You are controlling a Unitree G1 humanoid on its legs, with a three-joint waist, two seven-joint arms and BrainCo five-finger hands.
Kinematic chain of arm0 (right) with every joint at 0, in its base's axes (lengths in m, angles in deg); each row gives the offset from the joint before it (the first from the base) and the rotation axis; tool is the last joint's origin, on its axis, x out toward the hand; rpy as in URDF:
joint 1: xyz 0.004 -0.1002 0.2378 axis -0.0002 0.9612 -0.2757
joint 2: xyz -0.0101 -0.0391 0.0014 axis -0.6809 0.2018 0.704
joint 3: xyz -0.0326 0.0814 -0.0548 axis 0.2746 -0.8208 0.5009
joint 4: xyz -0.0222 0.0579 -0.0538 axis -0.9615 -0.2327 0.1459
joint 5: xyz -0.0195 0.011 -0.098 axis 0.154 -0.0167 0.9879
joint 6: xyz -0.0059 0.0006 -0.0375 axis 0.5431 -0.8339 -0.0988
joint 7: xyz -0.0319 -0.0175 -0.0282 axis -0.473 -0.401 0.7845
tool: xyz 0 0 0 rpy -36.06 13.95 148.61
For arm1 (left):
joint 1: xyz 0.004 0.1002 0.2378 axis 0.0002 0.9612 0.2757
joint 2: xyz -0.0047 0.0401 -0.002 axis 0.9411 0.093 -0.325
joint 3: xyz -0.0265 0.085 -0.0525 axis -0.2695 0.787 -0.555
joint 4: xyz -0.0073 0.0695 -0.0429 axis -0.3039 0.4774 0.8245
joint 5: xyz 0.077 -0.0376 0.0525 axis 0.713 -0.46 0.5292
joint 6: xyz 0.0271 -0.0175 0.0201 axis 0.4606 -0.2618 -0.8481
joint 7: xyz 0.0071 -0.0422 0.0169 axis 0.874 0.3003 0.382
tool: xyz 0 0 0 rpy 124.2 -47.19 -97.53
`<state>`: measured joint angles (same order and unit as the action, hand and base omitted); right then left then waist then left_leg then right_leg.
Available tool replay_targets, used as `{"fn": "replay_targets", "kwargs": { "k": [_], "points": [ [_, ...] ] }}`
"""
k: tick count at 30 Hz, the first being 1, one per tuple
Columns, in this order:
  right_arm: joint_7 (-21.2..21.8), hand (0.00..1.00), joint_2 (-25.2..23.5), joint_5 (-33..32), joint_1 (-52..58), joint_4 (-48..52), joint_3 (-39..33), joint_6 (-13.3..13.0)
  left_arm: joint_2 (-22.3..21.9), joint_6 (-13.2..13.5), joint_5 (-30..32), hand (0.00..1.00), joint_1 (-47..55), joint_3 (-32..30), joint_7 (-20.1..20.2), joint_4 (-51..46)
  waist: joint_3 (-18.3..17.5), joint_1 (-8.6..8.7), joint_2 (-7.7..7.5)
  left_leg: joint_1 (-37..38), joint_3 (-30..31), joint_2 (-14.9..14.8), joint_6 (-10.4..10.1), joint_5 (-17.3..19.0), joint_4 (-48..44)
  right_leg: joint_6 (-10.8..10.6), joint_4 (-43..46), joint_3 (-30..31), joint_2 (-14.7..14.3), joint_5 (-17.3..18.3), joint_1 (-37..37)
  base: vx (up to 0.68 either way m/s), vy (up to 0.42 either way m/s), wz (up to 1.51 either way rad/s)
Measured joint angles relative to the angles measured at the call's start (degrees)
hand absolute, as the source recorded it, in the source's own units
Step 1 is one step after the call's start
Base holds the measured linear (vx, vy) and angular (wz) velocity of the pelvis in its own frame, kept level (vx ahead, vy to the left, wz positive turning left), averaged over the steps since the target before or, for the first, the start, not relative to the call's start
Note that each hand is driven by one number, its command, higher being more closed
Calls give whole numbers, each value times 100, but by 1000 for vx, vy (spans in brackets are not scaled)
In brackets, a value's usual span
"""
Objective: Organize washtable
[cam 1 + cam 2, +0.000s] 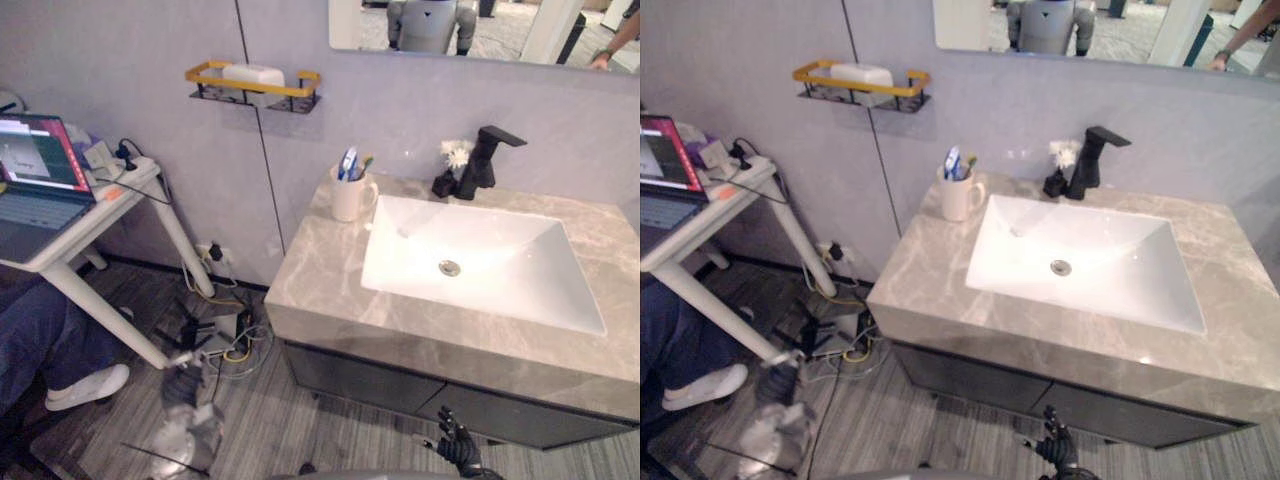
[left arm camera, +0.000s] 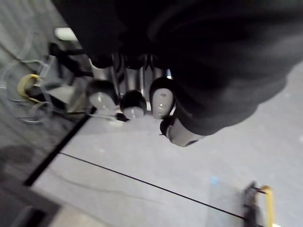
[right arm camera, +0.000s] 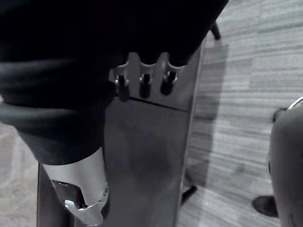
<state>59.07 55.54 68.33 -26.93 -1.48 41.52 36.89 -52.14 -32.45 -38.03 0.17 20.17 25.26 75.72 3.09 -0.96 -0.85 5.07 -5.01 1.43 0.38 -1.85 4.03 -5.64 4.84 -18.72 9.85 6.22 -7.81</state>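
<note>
Countertop (image 1: 320, 275) grey marbled; sink (image 1: 500, 250), mug (image 1: 350, 198) white; faucet (image 1: 485, 160) black; shelf (image 1: 200, 72) black, yellow rim; floor (image 1: 300, 420) grey wood-grain.

No text, label or number is legible

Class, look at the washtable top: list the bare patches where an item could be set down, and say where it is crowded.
Bare: the counter left of the basin, in front of the mug; the front strip along the basin; the corner right of the faucet. Crowded: beside the faucet, where a small white flower stands.
</note>
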Motion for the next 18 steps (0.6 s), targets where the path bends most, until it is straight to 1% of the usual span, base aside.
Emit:
{"fn": "replay_targets", "kwargs": {
  "k": [2, 5, 7, 11, 16, 18],
  "points": [
    [-24, 0, -11, 0, -23, -4, 21, 0, -33, -127, 118, 0, 0, 125, 34, 732, -22, 0, -14, 3, -8, -21, -2, 2, 10, 24, 9, -10, -16, 46, 5, 0, 0, 0],
    [-106, 0, -26, 0, -59, -68, 10, -1, -87, -197, 236, 0, 0, 142, 98, 1302, -23, 1, -17, 30, -6, -39, -13, -5, 32, 13, 3, -8, -40, 44, 14, 17, -9, 0],
    [-163, 0, -46, 0, -127, -289, 0, 0, -87, -235, 388, 0, 0, 166, 129, 1720, -27, 2, -22, 72, -3, -58, -47, -36, 113, 15, -8, -2, -71, 45, 14, 46, -31, -1],
    [-236, 0, -90, 2, -265, -708, -88, 2, -51, -300, 969, 0, -67, 408, 131, 2260, -30, -2, -18, 66, 1, -65, -24, -55, 120, 14, -61, 10, -91, 43, 10, 15, -13, -1],
    [-241, 0, -84, 17, -478, -989, -87, 2, 152, -317, 1368, 0, -463, 604, 133, 2832, -27, 19, -24, 76, -3, -64, -28, -59, 124, 11, -105, 73, -111, 27, 8, 3, -9, -5],
    [-242, 0, -75, 17, -564, -1108, -87, 2, 154, -323, 1440, 0, -583, 611, 133, 2991, -25, 20, -32, 80, -5, -57, -28, -59, 126, 7, -116, 99, -125, 19, 9, -4, -7, -5]
  ]
}}
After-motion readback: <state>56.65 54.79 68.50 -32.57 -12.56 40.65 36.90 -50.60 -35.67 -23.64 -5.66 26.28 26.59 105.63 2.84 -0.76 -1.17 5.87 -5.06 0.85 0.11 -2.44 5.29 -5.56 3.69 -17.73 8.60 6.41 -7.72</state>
